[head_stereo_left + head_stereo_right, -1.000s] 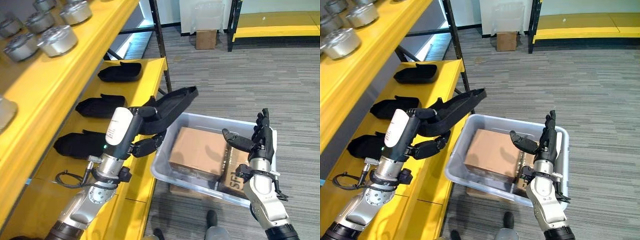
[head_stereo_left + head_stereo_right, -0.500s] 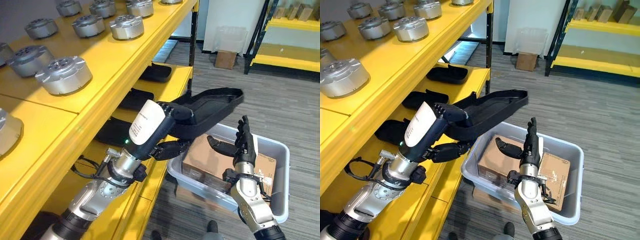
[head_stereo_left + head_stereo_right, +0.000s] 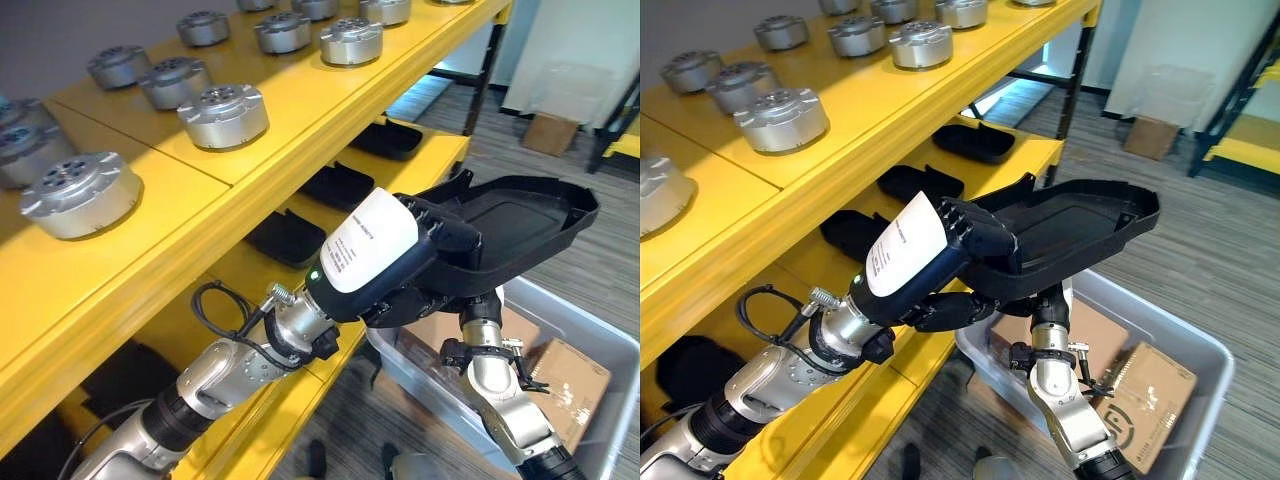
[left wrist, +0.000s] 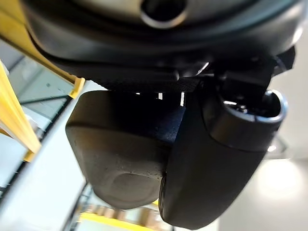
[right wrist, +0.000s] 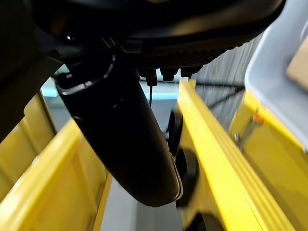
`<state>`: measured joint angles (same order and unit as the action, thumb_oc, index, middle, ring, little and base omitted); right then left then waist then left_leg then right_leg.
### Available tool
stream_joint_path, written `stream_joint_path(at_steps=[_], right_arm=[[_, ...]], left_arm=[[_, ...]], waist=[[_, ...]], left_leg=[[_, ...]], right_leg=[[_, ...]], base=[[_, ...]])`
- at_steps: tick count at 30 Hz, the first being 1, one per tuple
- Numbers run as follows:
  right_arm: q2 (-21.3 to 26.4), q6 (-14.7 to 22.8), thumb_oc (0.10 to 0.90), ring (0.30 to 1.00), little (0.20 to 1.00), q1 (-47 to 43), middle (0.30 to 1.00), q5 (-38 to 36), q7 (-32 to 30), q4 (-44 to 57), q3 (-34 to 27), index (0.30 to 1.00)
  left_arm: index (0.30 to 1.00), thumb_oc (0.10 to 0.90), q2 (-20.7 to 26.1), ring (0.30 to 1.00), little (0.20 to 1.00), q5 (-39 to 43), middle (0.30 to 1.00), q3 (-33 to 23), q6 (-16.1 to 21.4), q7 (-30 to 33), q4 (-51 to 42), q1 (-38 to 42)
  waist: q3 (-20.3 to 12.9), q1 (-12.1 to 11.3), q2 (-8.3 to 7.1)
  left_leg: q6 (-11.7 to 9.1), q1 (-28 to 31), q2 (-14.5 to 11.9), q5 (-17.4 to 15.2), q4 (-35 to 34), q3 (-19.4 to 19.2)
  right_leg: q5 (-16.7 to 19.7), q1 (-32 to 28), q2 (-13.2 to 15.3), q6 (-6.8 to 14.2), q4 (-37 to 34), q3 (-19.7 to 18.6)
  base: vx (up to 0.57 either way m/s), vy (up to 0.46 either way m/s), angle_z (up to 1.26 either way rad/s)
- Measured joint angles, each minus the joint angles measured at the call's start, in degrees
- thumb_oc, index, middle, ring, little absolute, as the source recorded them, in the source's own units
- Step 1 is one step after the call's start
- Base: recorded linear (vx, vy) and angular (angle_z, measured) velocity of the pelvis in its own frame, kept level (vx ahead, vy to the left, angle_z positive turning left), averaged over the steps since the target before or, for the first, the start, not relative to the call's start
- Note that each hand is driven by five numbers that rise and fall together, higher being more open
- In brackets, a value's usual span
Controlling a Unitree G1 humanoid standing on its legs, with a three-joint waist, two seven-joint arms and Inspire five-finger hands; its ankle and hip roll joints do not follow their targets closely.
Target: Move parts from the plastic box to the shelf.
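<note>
Tray (image 3: 510, 215) gripped in left hand (image 3: 420, 255), long axis toward 2 o'clock; lower shelf (image 3: 440, 150) lies at 11 o'clock.

Both eye views look down from the head, side by side, sharing the yellow shelf (image 3: 250, 170), the black tray (image 3: 520, 215) and the plastic box (image 3: 1200, 350). Each wrist view looks along its own hand from very close, only the right one facing the shelf.
</note>
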<state>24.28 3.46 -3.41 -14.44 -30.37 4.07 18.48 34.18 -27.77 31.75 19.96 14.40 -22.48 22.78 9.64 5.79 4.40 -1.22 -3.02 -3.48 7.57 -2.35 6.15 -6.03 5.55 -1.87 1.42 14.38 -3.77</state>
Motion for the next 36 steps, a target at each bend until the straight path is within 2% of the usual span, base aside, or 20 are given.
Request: stream_joint_path(at_steps=[5, 6, 8, 9, 11, 13, 14, 15, 16, 17, 18, 19, 20, 22, 25, 29, 32, 34, 35, 36], right_arm=[[0.8, 0.7, 0.9, 1.0, 1.0, 0.4, 1.0, 0.3, -0.9, -0.5, -0.7, 1.0], [0.6, 1.5, 0.9, 1.0, 1.0, 2.5, 1.0, 0.8, -2.3, -0.4, -2.1, 1.0], [0.9, 1.5, 0.9, 1.0, 1.0, 3.6, 1.0, 0.9, -2.5, -0.4, -3.8, 1.0], [1.2, 1.5, 0.9, 1.0, 1.0, 3.4, 1.0, 0.9, -2.5, -0.4, -4.0, 1.0], [0.9, 1.7, 0.9, 1.0, 1.0, 2.1, 1.0, 0.8, -2.0, -0.3, -4.0, 1.0], [1.2, 2.3, 0.9, 1.0, 1.0, 1.9, 1.0, 0.9, -1.5, -0.2, -3.9, 1.0], [0.8, 2.3, 0.9, 1.0, 1.0, 1.4, 1.0, 0.8, -1.3, -0.4, -3.9, 1.0], [0.7, 2.4, 0.9, 1.0, 1.0, 1.2, 1.0, 0.8, -1.4, -0.4, -3.6, 1.0], [0.4, 2.5, 0.9, 1.0, 1.0, 0.4, 1.0, 0.8, -0.9, -1.2, -3.5, 1.0], [0.2, 2.7, 0.9, 1.0, 1.0, -1.0, 1.0, 0.8, -0.2, -2.5, -3.4, 1.0], [-0.2, 2.7, 0.9, 1.0, 1.0, -2.8, 1.0, 0.8, 0.7, -4.7, -3.4, 1.0], [-1.1, 2.6, 0.9, 1.0, 1.0, -4.0, 1.0, 0.8, 1.2, -6.2, -3.6, 1.0], [-1.7, 2.6, 0.9, 1.0, 1.0, -4.4, 1.0, 0.8, 2.0, -6.4, -3.7, 1.0], [-0.6, 2.7, 0.9, 1.0, 1.0, -4.8, 1.0, 0.6, 2.6, -6.6, -3.7, 1.0], [-2.7, 2.3, 0.9, 1.0, 1.0, -3.0, 1.0, -0.6, 2.5, -7.8, -4.7, 1.0], [-5.1, 1.8, 0.9, 1.0, 1.0, 0.7, 1.0, -2.0, 2.9, -7.8, -7.6, 1.0], [-6.2, 0.8, 0.9, 1.0, 1.0, 2.2, 1.0, -2.0, 2.7, -8.4, -9.0, 1.0], [-7.0, 0.0, 0.9, 1.0, 1.0, 3.4, 1.0, -2.0, 2.6, -8.2, -10.2, 1.0], [-7.3, -0.1, 0.9, 1.0, 1.0, 3.5, 1.0, -2.0, 2.6, -8.3, -10.2, 1.0], [-7.4, -0.1, 0.9, 1.0, 1.0, 3.5, 1.0, -2.0, 2.6, -8.3, -10.2, 1.0]], left_arm=[[0.3, 0.4, -0.2, 0.3, 0.3, -0.7, 0.3, -0.3, 0.3, 0.0, 0.0, -2.5], [0.3, 0.4, -0.8, 0.3, 0.3, -0.6, 0.3, -0.4, 1.7, -1.3, 0.2, -2.3], [0.3, 0.4, -1.0, 0.3, 0.3, -0.6, 0.3, -0.5, 3.3, -1.4, 0.7, -1.7], [0.3, 0.4, -1.0, 0.3, 0.3, -0.6, 0.3, -0.7, 3.5, -1.4, 0.7, -1.7], [0.3, 0.4, -1.1, 0.3, 0.3, -0.6, 0.3, -2.5, 4.9, -1.5, 0.7, -3.0], [0.3, 0.4, -1.2, 0.3, 0.3, -0.5, 0.3, -3.1, 5.6, -1.5, 0.6, -3.2], [0.3, 0.4, -1.2, 0.3, 0.3, -0.5, 0.3, -3.5, 5.9, -1.5, 0.6, -3.4], [0.3, 0.4, -0.9, 0.3, 0.3, -0.5, 0.3, -3.5, 6.2, -1.5, 0.6, -3.4], [0.3, 0.4, 0.3, 0.3, 0.3, -0.5, 0.3, -3.6, 6.4, -1.4, -0.1, -3.2], [0.3, 0.4, 1.1, 0.3, 0.3, -0.5, 0.3, -3.8, 6.4, -1.4, -0.8, -2.9], [0.3, 0.4, 1.9, 0.3, 0.3, -0.6, 0.3, -4.0, 6.5, -1.1, -0.7, -2.9], [0.3, 0.4, 2.3, 0.3, 0.3, -0.7, 0.3, -4.0, 6.2, -1.0, -0.6, -2.9], [0.3, 0.4, 2.9, 0.3, 0.3, -1.2, 0.3, -4.2, 6.0, -0.9, -0.6, -2.8], [0.3, 0.4, 2.6, 0.3, 0.3, -2.7, 0.3, -3.9, 5.2, -0.6, 0.3, -1.5], [0.3, 0.4, 2.8, 0.3, 0.3, -4.1, 0.3, -3.6, 4.3, 1.2, 4.1, -2.3], [0.3, 0.4, 7.2, 0.3, 0.3, -4.2, 0.3, -5.1, 4.7, 1.3, 4.6, -8.4], [0.3, 0.4, 8.5, 0.3, 0.3, -4.3, 0.3, -5.2, 6.2, 1.3, 6.6, -10.1], [0.3, 0.4, 7.8, 0.3, 0.3, -4.7, 0.3, -5.9, 7.2, 1.3, 7.5, -12.0], [0.3, 0.4, 7.7, 0.3, 0.3, -5.2, 0.3, -7.1, 8.2, 1.3, 7.5, -13.8], [0.3, 0.4, 7.8, 0.3, 0.3, -6.0, 0.3, -8.1, 8.9, 1.4, 7.4, -14.7]], waist=[[1.6, -1.1, 1.52], [2.5, 0.6, 0.59], [3.3, 1.4, -0.78], [3.4, 1.3, -0.99], [3.6, 0.8, -1.38], [3.3, 1.0, -0.33], [3.4, 0.8, -0.24], [3.5, 0.8, -0.59], [3.3, 1.0, -1.32], [3.3, 0.8, -1.73], [3.4, 0.0, -1.99], [3.4, -0.1, -2.26], [3.2, 0.5, -2.06], [3.0, 1.9, -0.6], [2.9, 2.0, -3.21], [2.8, 0.5, -4.25], [2.8, 0.3, -4.24], [2.8, 0.2, -4.23], [2.7, 0.3, -4.13], [2.7, 0.1, -4.09]], left_leg=[[-0.4, -2.2, -1.0, -0.9, 0.3, 0.8], [-0.4, -3.9, -2.1, -6.7, 1.4, -7.2], [0.2, -4.5, -1.3, -6.4, 4.9, -18.5], [0.2, -4.0, -0.7, -6.5, 6.5, -20.2], [0.5, -0.4, 0.6, -8.8, 10.6, -20.2], [0.8, 3.9, 0.8, -7.2, 9.1, -19.3], [0.7, 4.0, 0.7, -7.2, 7.9, -18.6], [0.9, 3.7, 1.4, -6.2, 7.1, -18.2], [-0.6, 3.8, 2.8, -4.2, 4.6, -16.7], [-0.9, 3.1, 3.4, -4.2, 4.5, -16.2], [-1.2, 2.4, 3.5, -6.8, 6.2, -15.8], [0.9, 0.9, 2.8, -10.9, 13.3, -16.3], [-0.4, 2.0, 1.8, -14.0, 16.7, -14.8], [-0.4, 5.0, 1.5, -14.4, 10.2, -13.1], [1.8, 4.4, 6.1, -12.7, 7.5, -13.3], [4.2, 3.5, 9.5, -11.7, 7.1, -11.1], [5.6, 3.1, 9.8, -10.1, 5.9, -8.7], [7.6, 5.1, 9.3, -7.3, 3.4, -6.2], [7.6, 6.1, 8.6, -6.0, 1.4, -5.8], [7.2, 6.2, 7.8, -4.9, 0.6, -5.6]], right_leg=[[0.0, -0.1, -0.6, -0.6, 0.5, 2.8], [1.9, -1.9, 2.9, -2.7, -2.8, 8.7], [2.2, -3.3, 6.9, -2.7, -4.1, 13.5], [2.1, -3.4, 7.7, -2.7, -4.2, 14.3], [2.0, -3.8, 9.8, -2.5, -3.8, 15.7], [0.4, -3.5, 9.4, -0.6, -1.2, 15.7], [0.3, -2.5, 10.2, -0.8, 0.7, 15.7], [0.3, -1.6, 10.6, -0.9, 2.2, 15.2], [0.2, -0.7, 11.7, -1.1, 1.9, 13.4], [-0.2, -0.5, 11.7, -0.2, 1.0, 11.4], [1.6, 0.0, 13.1, 0.9, -0.7, 11.6], [2.8, -0.4, 13.8, 1.6, -1.4, 11.4], [4.3, -0.2, 14.5, 3.0, -1.9, 10.4], [5.0, 0.6, 14.8, 4.5, -1.6, 10.2], [9.4, 0.5, 19.2, 5.5, -5.0, 8.8], [13.4, -2.9, 21.6, 5.7, -11.1, 8.0], [16.0, -2.7, 21.8, 6.8, -9.3, 6.5], [15.4, 1.1, 21.1, 7.4, -0.8, 3.9], [10.8, 2.6, 19.1, 9.8, 2.5, 3.3], [7.5, 3.3, 16.2, 10.2, 4.1, 3.4]], base=[[-0.19, -0.055, 0.47], [-0.34, 0.019, 1.65], [-0.25, 0.048, 1.61], [-0.22, 0.119, 0.91], [-0.24, 0.151, 0.57], [-0.26, 0.198, 0.51], [-0.28, 0.219, 0.48], [-0.35, 0.294, 0.7], [-0.37, 0.338, 0.74], [-0.4, 0.392, 0.53], [-0.39, 0.424, 0.16], [-0.44, 0.499, 0.0], [-0.37, 0.421, 0.05], [-0.35, 0.389, 0.12], [-0.31, 0.361, 0.19], [-0.25, 0.287, 0.38], [-0.15, 0.235, 0.59], [-0.17, 0.243, 0.59], [-0.14, 0.204, 0.16], [-0.12, 0.196, 0.2]])
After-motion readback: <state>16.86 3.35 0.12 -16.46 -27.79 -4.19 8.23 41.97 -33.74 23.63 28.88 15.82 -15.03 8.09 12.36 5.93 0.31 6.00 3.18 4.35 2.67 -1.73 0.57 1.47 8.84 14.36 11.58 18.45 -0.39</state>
